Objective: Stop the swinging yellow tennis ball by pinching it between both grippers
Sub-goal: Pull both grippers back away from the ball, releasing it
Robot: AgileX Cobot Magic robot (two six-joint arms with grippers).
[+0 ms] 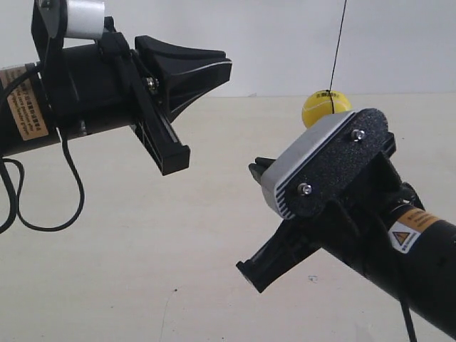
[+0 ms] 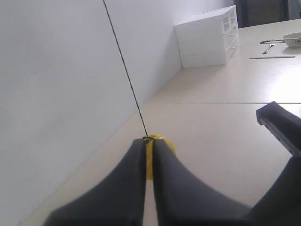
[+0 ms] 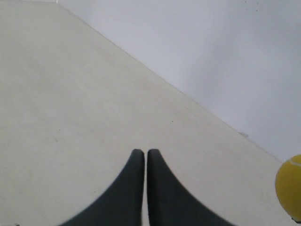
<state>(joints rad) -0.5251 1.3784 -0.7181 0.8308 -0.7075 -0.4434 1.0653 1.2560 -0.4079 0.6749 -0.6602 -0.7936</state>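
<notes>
The yellow tennis ball [image 1: 322,107] hangs on a thin dark string [image 1: 338,43] above the pale table, near the white wall. Both black grippers are shut on nothing and stand apart from the ball. The gripper [image 1: 226,64] of the arm at the exterior view's left points toward the ball from some way off. The other gripper [image 1: 254,168] sits lower, its silver block [image 1: 306,160] covering the ball's lower edge. In the left wrist view the ball [image 2: 168,144] peeks out behind the closed tips [image 2: 149,141]. The right wrist view has the ball [image 3: 289,188] at the frame edge, off to the side of the closed tips [image 3: 145,153].
A white drawer unit [image 2: 207,37] stands against the wall farther along the table, with a bowl [image 2: 294,38], a utensil [image 2: 269,46] and a thin stick [image 2: 272,57] beyond it. A black cable [image 1: 43,206] loops below the arm at the exterior view's left.
</notes>
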